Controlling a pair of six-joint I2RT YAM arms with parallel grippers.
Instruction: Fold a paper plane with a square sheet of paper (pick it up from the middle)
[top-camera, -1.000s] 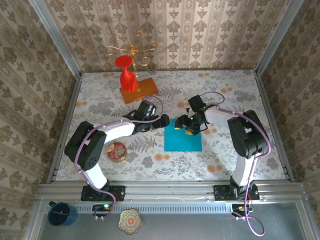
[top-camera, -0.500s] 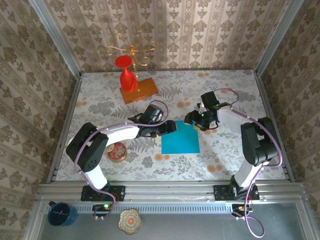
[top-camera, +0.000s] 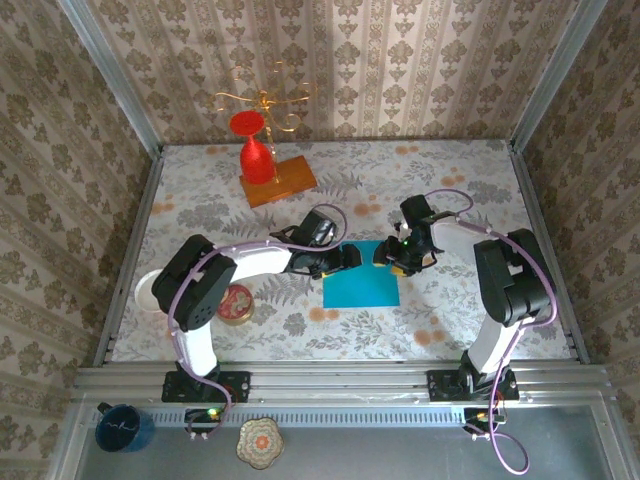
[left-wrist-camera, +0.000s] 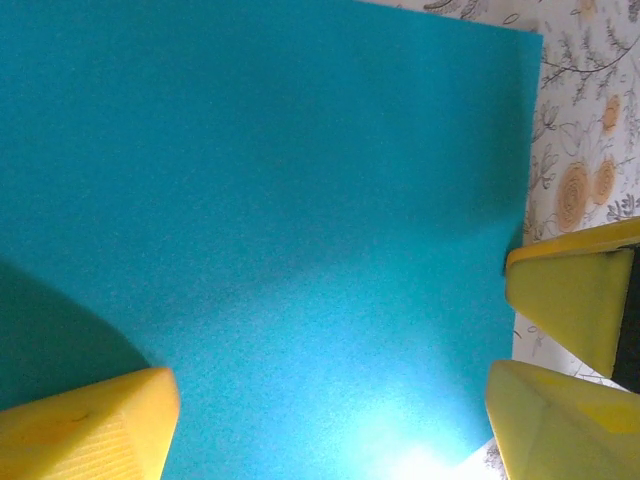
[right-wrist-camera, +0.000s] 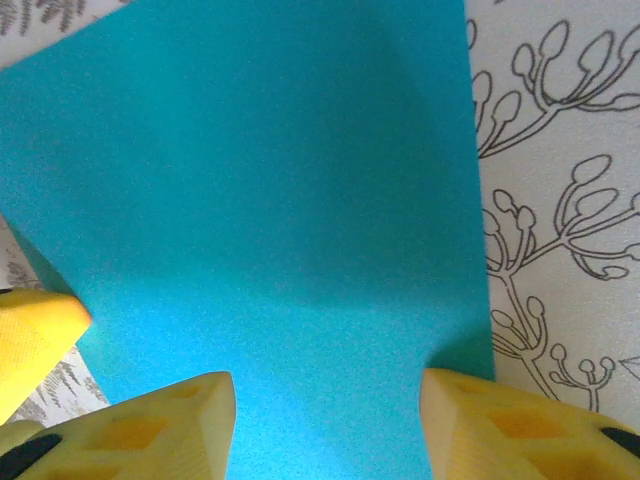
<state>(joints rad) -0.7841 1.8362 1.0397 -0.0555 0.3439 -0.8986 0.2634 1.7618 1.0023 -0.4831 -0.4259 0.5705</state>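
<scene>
You have the square sheet of paper (top-camera: 360, 290) lying flat; left gripper (top-camera: 348, 257) and right gripper (top-camera: 393, 261) sit over its far edge, jaws apart, nothing clamped.

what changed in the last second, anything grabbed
The left gripper reached right to the square sheet of paper's far left corner, and the right gripper shifted to its far right corner. The sheet slid slightly left. Nothing is gripped; both jaws stand open. The sheet stays flat; the red glass and wooden block have not moved.

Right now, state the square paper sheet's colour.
The square paper sheet is plain teal-blue; left wrist view.
</scene>
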